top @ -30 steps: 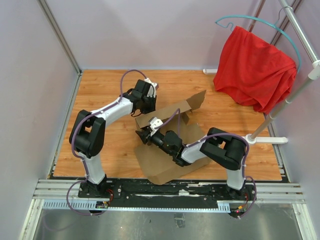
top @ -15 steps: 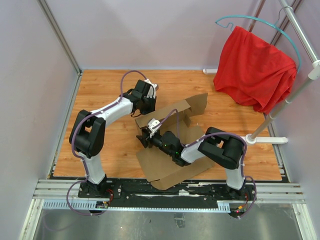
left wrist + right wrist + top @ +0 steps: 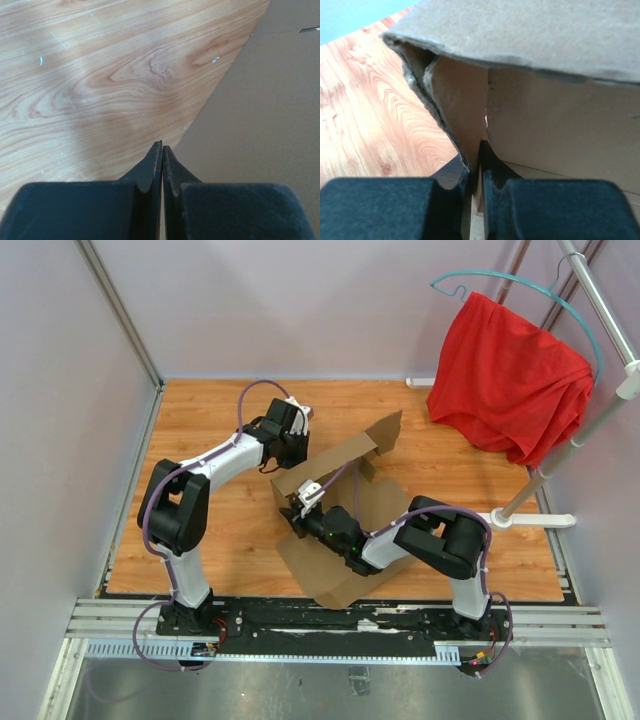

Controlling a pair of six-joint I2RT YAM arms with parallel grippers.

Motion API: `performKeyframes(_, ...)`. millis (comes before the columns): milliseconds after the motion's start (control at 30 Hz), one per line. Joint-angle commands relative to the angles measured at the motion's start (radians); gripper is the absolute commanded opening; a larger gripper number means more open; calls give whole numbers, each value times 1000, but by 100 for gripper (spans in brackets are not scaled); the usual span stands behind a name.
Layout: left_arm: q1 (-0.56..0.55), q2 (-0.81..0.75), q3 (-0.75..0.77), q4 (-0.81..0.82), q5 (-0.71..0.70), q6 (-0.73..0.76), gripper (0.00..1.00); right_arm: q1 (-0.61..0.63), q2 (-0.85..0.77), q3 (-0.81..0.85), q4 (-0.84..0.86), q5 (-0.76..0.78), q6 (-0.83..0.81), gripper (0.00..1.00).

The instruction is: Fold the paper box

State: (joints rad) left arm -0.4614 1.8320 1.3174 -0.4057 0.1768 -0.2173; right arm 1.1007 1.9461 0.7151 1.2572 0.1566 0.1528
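Note:
The paper box [image 3: 335, 462] is brown cardboard, partly folded, with its back wall raised and a flap sticking up at the right. My left gripper [image 3: 283, 457] is shut and empty at the back wall's left end; in the left wrist view its tips [image 3: 162, 146] sit beside the cardboard's edge [image 3: 260, 110] over the wood. My right gripper [image 3: 296, 510] is at the box's left side. In the right wrist view it [image 3: 479, 145] is slightly open around a side flap [image 3: 455, 100] under an overhanging panel [image 3: 545, 35].
A red cloth [image 3: 510, 375] hangs on a teal hanger from a rack at the right; the rack's white foot [image 3: 535, 520] lies on the wooden table [image 3: 200, 440]. Purple walls enclose the table. A metal rail [image 3: 330, 625] runs along the front.
The box has turned and shifted a little, and its back wall stands more upright. My right gripper has moved slightly with the flap. My left gripper has barely moved.

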Motion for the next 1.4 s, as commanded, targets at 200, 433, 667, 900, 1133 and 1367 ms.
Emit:
performKeyframes(200, -13, 1, 12, -17, 17, 7, 4, 13, -115, -75, -81, -19, -5, 79)
performKeyframes(433, -5, -9, 15, -18, 6, 6, 4, 11, -409, -128, -452, -10, -70, 81)
performKeyframes(667, 15, -32, 16, -17, 0, 0, 5, 8, -682, -145, -807, 67, -108, 81)
performKeyframes(900, 18, -60, 5, -4, -2, -7, 5, -69, -915, -203, -981, 276, -46, 78)
performKeyframes(1133, 18, -70, 7, -8, -34, -7, 6, -218, -956, -139, -1120, 327, -5, 74)
performKeyframes(1367, 27, -97, 7, -8, -70, -6, 6, -441, -882, -51, -1208, 330, 44, 78)
